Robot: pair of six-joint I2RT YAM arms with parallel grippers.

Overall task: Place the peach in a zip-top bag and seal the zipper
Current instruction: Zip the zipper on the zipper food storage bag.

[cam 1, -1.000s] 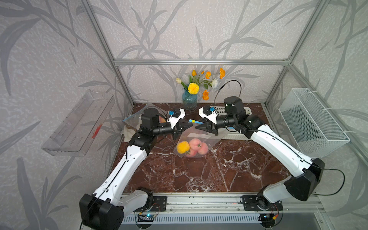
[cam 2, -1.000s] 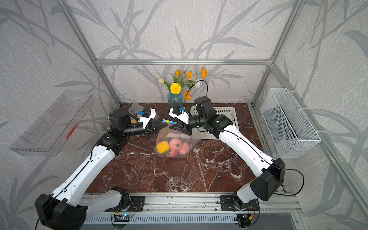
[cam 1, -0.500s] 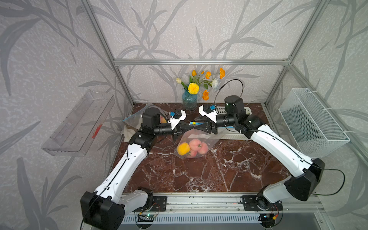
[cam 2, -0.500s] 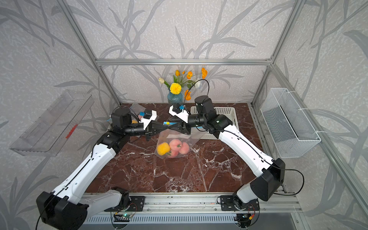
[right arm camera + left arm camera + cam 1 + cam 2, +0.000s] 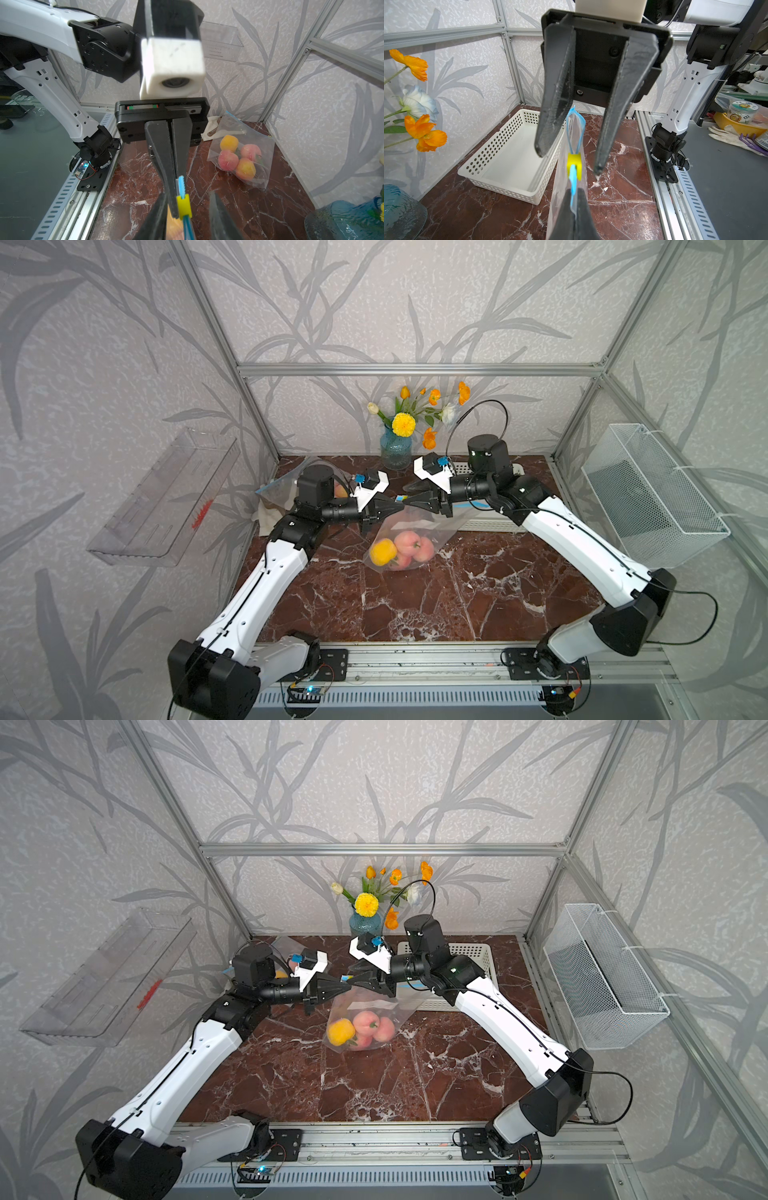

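The left fingers [image 5: 164,149] pinch the blue zipper strip [image 5: 572,187] of the zip-top bag [image 5: 415,526]; the right fingers [image 5: 556,93] straddle its yellow slider [image 5: 574,166], spread.

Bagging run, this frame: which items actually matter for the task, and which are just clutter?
In play:
- zip-top bag
- peaches inside it
- yellow slider
- left gripper, pinching the zipper edge
- right gripper, open around the slider

Lying about:
- flower vase
- white perforated tray
- second fruit bag
- wire basket
- clear wall shelf
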